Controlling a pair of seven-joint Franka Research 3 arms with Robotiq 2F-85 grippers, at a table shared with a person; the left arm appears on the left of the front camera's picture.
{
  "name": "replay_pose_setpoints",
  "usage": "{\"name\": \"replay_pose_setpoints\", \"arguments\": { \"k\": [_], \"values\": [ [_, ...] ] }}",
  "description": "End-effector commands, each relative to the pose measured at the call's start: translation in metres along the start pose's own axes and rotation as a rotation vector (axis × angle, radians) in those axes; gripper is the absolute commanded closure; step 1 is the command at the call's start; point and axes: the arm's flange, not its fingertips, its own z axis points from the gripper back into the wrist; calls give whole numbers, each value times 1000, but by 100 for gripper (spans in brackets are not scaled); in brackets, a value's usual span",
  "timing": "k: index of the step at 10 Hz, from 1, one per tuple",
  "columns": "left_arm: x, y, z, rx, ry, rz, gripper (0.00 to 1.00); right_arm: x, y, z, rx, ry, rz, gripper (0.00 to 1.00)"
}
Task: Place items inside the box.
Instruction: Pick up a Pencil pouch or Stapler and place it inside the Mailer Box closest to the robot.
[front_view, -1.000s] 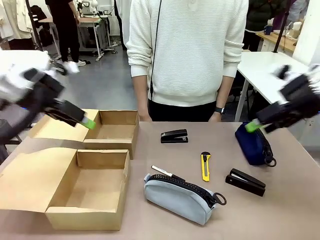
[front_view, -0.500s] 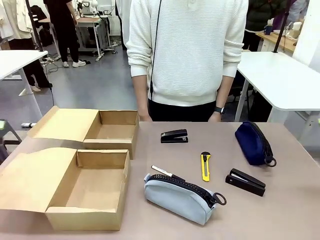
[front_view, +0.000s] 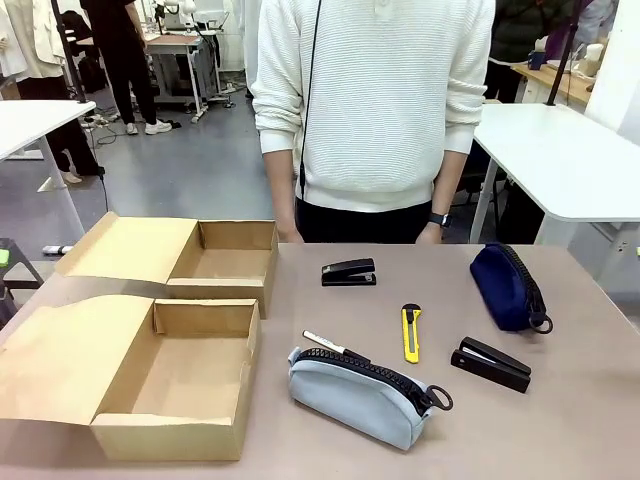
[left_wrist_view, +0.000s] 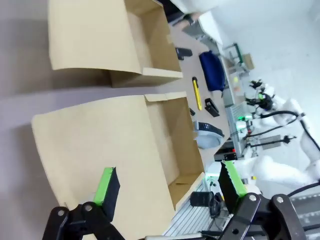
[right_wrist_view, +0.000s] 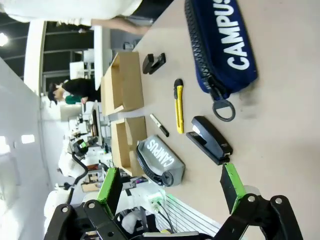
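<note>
The box (front_view: 190, 385) lies open at the near left of the table, its flap lid spread to the left. Right of it lie the grey pouch (front_view: 360, 395), a white marker (front_view: 325, 343), a yellow utility knife (front_view: 411, 332) and two black staplers (front_view: 349, 272) (front_view: 490, 364). My left gripper (left_wrist_view: 170, 185) hangs open and empty out beyond the box's flap (left_wrist_view: 110, 145). My right gripper (right_wrist_view: 170, 184) is open and empty too, off the table's edge, looking at the nearer stapler (right_wrist_view: 210, 140), the knife (right_wrist_view: 178, 105) and the grey pouch (right_wrist_view: 161, 160).
A smaller cardboard box (front_view: 235, 255) stands open behind the big one. A dark blue pouch (front_view: 508, 285) lies at the far right. A person in a white sweater (front_view: 375, 110) stands at the table's far edge, hands down behind it.
Both arms, blurred at the left and right of the front view a second ago, have pulled back out of that picture. The items and boxes have not moved.
</note>
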Motion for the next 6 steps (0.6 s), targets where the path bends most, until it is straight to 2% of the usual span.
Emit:
{"name": "replay_pose_setpoints", "arguments": {
  "k": [1,6],
  "values": [
    [-2,0,5,-17,-18,-31,0,-2,3,6,18,-10,23,0],
    [-2,0,5,-17,-18,-31,0,-2,3,7,1,-3,1,0]
  ]
}}
